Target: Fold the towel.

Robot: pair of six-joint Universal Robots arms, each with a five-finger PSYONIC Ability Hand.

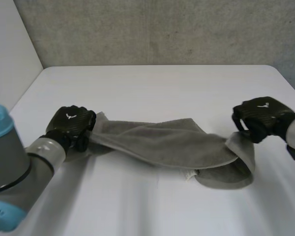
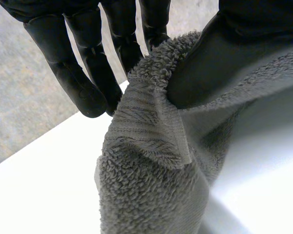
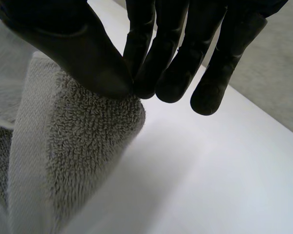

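A grey towel [image 1: 167, 142] stretches across the middle of the white table [image 1: 152, 88], bunched and partly lifted between my two hands. My left hand [image 1: 71, 124] holds its left end; in the left wrist view the thumb [image 2: 224, 53] presses the towel's edge [image 2: 151, 146] against the fingers [image 2: 95, 68]. My right hand [image 1: 258, 115] holds the right end, which hangs in a loop below it. In the right wrist view the thumb [image 3: 78, 48] and fingers [image 3: 161, 58] pinch a folded corner of the towel [image 3: 73, 146].
A grey wall [image 1: 162, 29] stands behind the table's far edge, and a white panel [image 1: 10, 49] rises at the left. Bare tabletop lies in front of and behind the towel.
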